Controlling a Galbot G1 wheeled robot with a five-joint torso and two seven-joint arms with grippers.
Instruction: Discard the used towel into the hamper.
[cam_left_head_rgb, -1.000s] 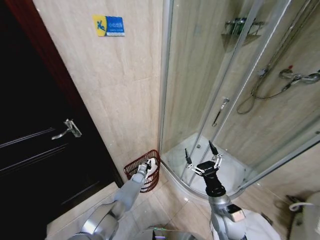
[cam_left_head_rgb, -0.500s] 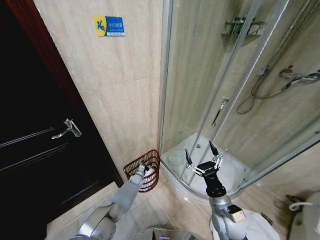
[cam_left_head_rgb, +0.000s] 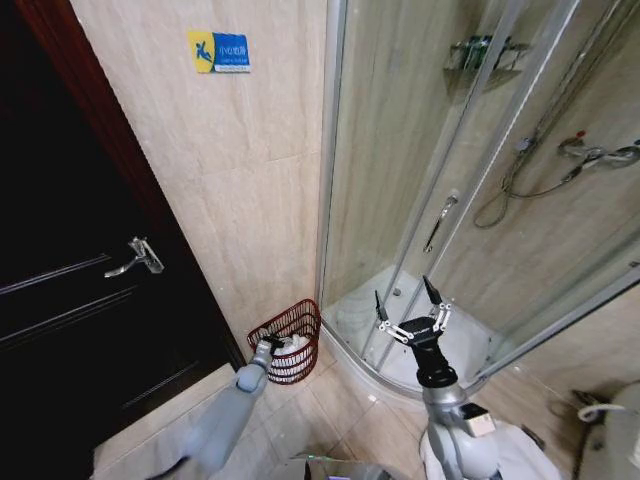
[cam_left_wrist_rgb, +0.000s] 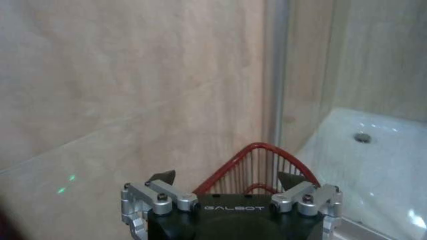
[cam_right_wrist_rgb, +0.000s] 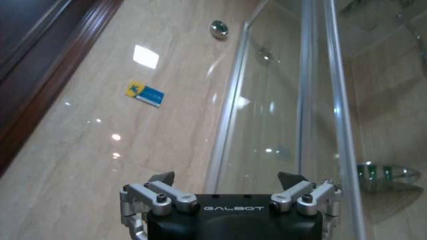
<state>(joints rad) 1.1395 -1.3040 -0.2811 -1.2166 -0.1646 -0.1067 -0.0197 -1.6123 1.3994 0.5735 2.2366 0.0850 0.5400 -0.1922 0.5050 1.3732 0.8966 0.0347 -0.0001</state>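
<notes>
Head view: my left gripper (cam_left_head_rgb: 264, 349) sits at the near rim of the hamper (cam_left_head_rgb: 300, 322), low in the corner where the tiled wall (cam_left_head_rgb: 240, 200) meets the shower enclosure (cam_left_head_rgb: 440, 200). Something white lies inside the hamper, just past my fingertips. I take it for the towel (cam_left_head_rgb: 296, 346); too small to be sure.

Left wrist view: fingers (cam_left_wrist_rgb: 162, 178) spread wide, nothing between them. The hamper's red rim (cam_left_wrist_rgb: 257, 150) arches dead ahead, centred in the gap between the two tips, with the wall behind it.

Key relation: the hamper lies straight forward of my left fingers along their pointing axis, a little lower, almost touching. The basket is half-round, so its long axis runs along the flat side by the wall. The towel, if that is what the white mass is, sits inside the rim, beyond the fingers and not in them.

Right gripper (cam_left_head_rgb: 410, 312) is held up in front of the shower door, well apart from the hamper, and points upward. Right wrist view: its fingers (cam_right_wrist_rgb: 162, 178) stand wide open too, holding nothing.

The left arm is by far the nearer one. Judgement: the drop looks done, and any next move belongs to the left arm, back along the same line.
</notes>
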